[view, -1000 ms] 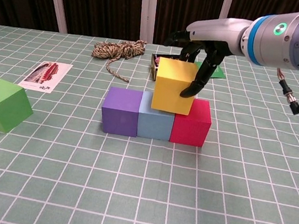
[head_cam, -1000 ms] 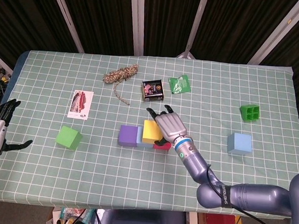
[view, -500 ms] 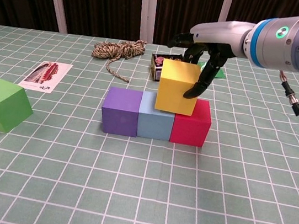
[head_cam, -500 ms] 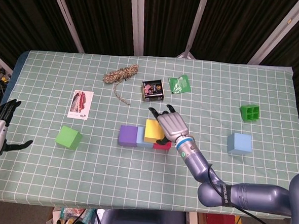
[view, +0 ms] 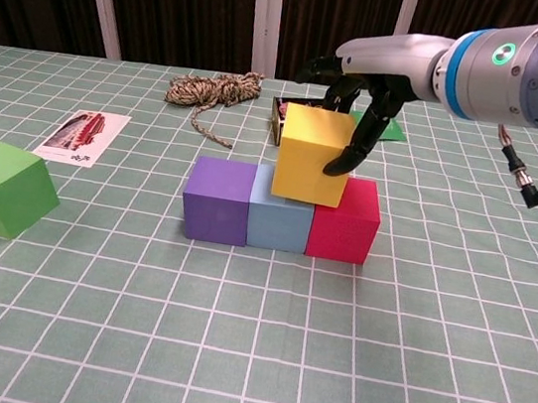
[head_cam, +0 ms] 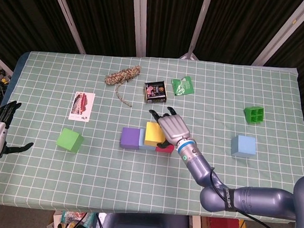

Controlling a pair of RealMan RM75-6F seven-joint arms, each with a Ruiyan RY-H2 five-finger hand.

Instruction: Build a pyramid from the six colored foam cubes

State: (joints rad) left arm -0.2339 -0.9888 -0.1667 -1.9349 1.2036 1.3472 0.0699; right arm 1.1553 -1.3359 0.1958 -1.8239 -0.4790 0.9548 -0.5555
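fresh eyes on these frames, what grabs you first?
The right robot hand holding a yellow cube on top of a row of purple, light blue and red cubes at the table's middle. Next, the loose green cube off to the left and another light blue cube to the right, both apart from the row.

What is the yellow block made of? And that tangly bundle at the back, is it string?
The yellow block looks like soft foam: matte, no shine, with slightly rounded edges, though the right hand's fingers leave no visible dent. The tangly bundle looks like twisted twine or rope, speckled tan and dark, with one loose end trailing; the exact fibre can't be told.
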